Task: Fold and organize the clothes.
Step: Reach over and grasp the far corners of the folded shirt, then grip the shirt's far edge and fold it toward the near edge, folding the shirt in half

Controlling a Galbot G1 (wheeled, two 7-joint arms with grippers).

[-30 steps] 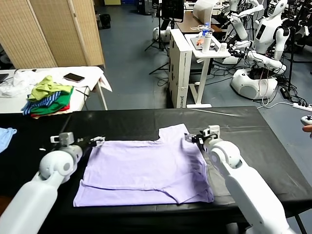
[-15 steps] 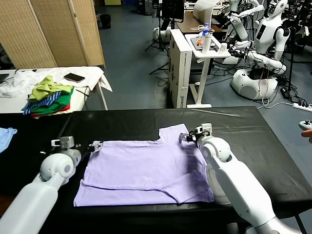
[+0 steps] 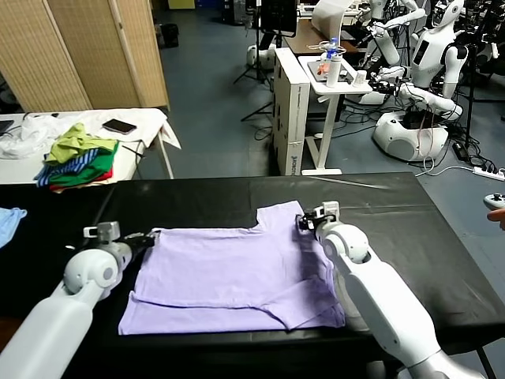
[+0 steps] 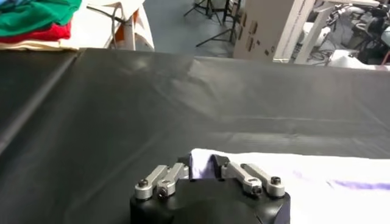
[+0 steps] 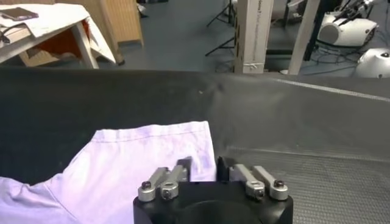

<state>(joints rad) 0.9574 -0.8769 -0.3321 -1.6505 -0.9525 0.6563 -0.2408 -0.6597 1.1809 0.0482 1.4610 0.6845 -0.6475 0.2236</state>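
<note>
Shirt (image 3: 237,272) is spread flat on the table (image 3: 410,229); its far corners are between the closing fingers of the left gripper (image 3: 150,236) and right gripper (image 3: 303,223).

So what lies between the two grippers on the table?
Only the lavender T-shirt, spread flat from left gripper to right gripper; the head view shows it.

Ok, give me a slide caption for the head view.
Both end effectors, left and right, closing on the far corners of a lavender T-shirt spread on a black table.
</note>
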